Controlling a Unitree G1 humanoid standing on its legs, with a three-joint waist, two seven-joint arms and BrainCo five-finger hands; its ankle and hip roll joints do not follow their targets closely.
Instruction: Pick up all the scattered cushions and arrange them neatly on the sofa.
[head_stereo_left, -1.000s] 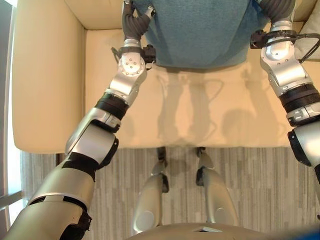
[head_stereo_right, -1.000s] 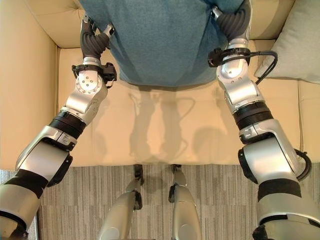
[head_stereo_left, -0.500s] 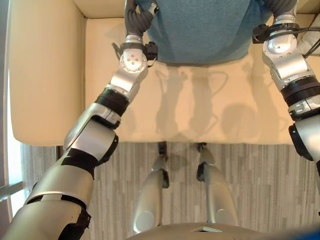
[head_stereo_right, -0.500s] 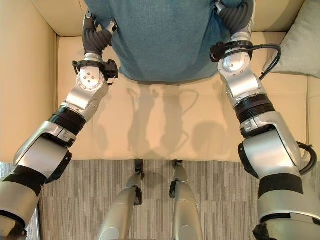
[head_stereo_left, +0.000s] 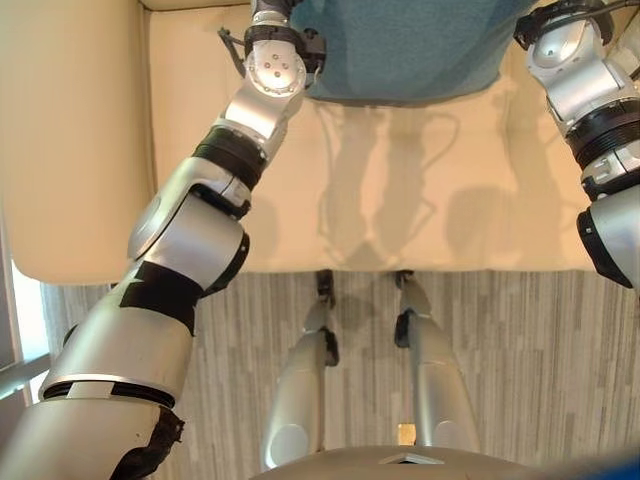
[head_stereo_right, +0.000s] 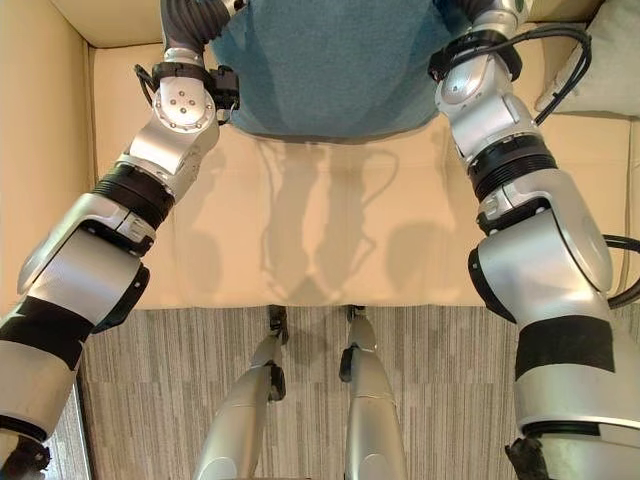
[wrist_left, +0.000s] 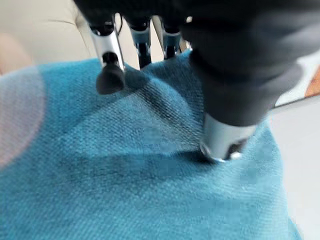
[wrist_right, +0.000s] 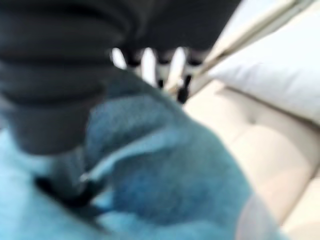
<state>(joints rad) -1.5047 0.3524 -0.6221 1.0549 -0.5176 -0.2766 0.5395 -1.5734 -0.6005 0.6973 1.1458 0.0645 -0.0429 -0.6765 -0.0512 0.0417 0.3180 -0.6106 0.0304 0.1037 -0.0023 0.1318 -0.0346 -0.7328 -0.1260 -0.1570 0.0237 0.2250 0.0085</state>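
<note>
Eye views: teal cushion being released between both arms above the cream sofa seat, a pale grey cushion off to the right arm's outer side.

Left wrist view: left hand opening at the teal cushion's edge, thumb pressed into the fabric, fingers hooked over the far side.

Right wrist view: right hand opening to release the same cushion (thumb sunk in the cloth), pale cushion beyond the fingertips.

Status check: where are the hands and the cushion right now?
Left hand and right hand both opening to release the teal cushion, one at each side. Cushion over the cream sofa seat. Grey cushion lies to the right, not obstructing.
</note>
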